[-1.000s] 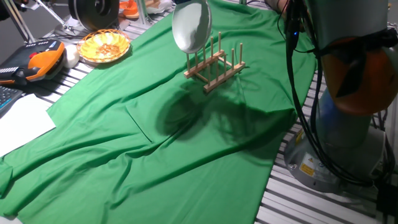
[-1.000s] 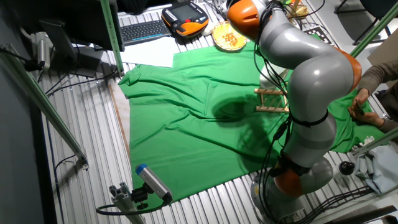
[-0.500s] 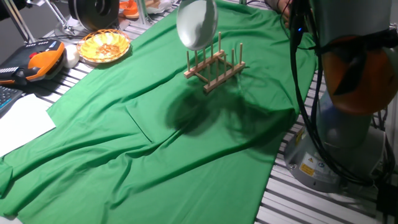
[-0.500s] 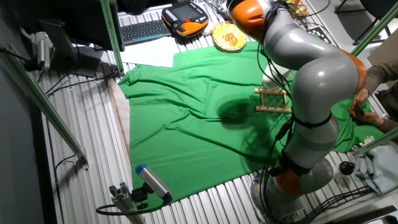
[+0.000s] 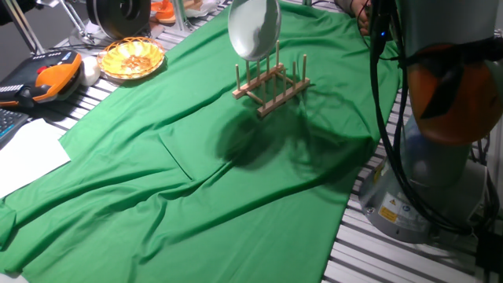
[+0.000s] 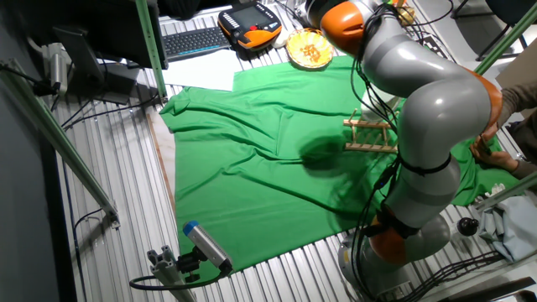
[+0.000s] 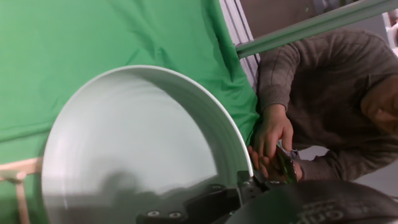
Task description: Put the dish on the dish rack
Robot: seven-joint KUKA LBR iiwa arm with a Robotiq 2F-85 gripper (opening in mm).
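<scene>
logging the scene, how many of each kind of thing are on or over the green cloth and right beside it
white dish, held in the air above the rack: 1
wooden dish rack: 1
woven basket of food: 1
orange handheld controller: 1
white paper sheet: 1
total: 5

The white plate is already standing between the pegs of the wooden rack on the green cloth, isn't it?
Not quite. The white plate is not in the wooden rack yet: one fixed view shows it held up in the air just above the pegs, which stand bare. The hand view shows the gripper holding the plate at its rim. The rack does sit on the green cloth.
</scene>
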